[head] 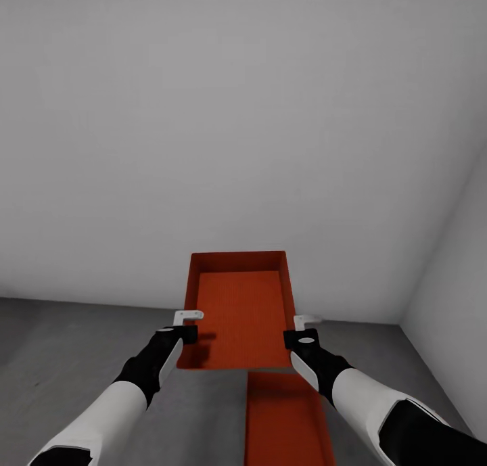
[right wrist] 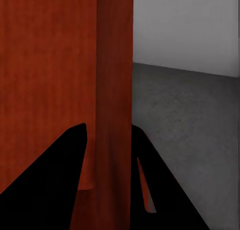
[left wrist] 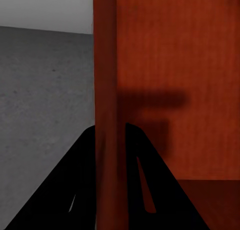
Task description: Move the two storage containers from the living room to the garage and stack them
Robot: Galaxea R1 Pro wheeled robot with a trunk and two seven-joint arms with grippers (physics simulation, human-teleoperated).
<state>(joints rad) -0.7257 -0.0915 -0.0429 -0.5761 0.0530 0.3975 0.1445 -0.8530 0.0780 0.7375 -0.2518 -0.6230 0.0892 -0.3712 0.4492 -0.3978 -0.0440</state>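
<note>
I hold one orange-red storage container (head: 237,310) in the air between both arms, its open top facing up. My left gripper (head: 187,325) is shut on its left side wall (left wrist: 105,65), one finger inside and one outside. On the opposite side wall (right wrist: 115,65) my right gripper (head: 298,328) is shut the same way. The other storage container (head: 287,418) lies on the dark grey garage floor (head: 67,351) below and nearer to me, slightly to the right of the held one. Part of it is cut off by the frame's lower edge.
A plain pale grey wall (head: 237,114) stands close ahead. It meets a second wall (head: 453,283) in a corner at the right. Mottled concrete floor (left wrist: 45,80) stretches away to the left of the containers, and a narrower strip of floor (right wrist: 185,115) lies to their right.
</note>
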